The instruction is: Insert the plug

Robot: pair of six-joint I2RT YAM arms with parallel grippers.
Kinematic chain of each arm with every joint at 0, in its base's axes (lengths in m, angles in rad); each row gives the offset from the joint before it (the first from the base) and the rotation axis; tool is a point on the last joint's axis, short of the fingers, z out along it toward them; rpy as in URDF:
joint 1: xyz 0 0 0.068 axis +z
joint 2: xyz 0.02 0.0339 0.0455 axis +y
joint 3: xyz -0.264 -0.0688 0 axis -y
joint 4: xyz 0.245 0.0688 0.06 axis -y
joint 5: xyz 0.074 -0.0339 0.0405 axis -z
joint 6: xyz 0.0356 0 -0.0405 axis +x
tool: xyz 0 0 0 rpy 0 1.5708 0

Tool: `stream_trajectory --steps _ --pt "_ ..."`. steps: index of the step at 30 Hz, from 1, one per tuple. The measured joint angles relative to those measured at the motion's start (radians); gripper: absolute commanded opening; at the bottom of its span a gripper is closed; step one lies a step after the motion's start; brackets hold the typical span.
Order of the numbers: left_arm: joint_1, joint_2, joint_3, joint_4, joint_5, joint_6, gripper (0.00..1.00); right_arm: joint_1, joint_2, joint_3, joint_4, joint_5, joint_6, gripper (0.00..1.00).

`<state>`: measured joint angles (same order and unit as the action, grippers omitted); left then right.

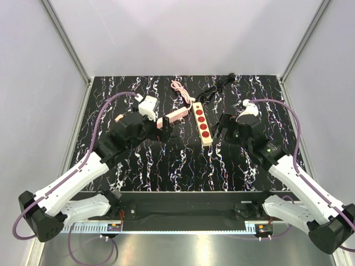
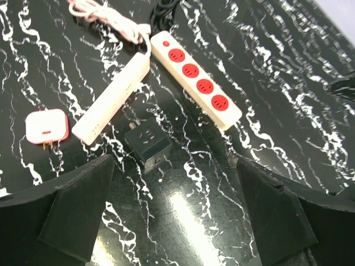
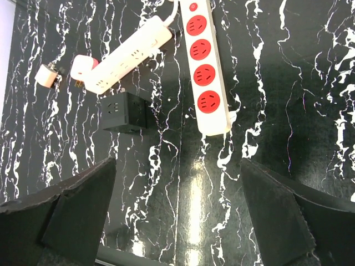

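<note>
Two power strips lie on the tabletop: a red-holed strip with four red holes, and a pale strip. One black cube sits near both. The plug, pink and white, lies just beside the pale strip's end. The tabletop is black with white streaks, and white walls stand around it. Only the right wrist view shows a small round plug too. The left gripper and right gripper are both spread wide, holding nothing.
</note>
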<state>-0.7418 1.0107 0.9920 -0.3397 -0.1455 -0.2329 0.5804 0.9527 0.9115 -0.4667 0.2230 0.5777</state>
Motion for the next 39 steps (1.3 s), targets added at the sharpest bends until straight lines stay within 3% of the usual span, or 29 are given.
stream_trajectory --steps 15,24,39 --pt "0.008 0.14 0.056 -0.074 -0.081 -0.029 0.99 0.0 -0.171 -0.177 0.036 0.02 0.011 1.0" --pt "0.079 0.519 0.378 -0.186 -0.064 -0.08 0.96 0.0 -0.277 -0.212 0.043 0.013 0.006 1.0" --pt "0.076 0.838 0.402 -0.264 0.016 -0.142 0.88 -0.001 -0.305 -0.254 0.051 -0.021 0.011 1.0"
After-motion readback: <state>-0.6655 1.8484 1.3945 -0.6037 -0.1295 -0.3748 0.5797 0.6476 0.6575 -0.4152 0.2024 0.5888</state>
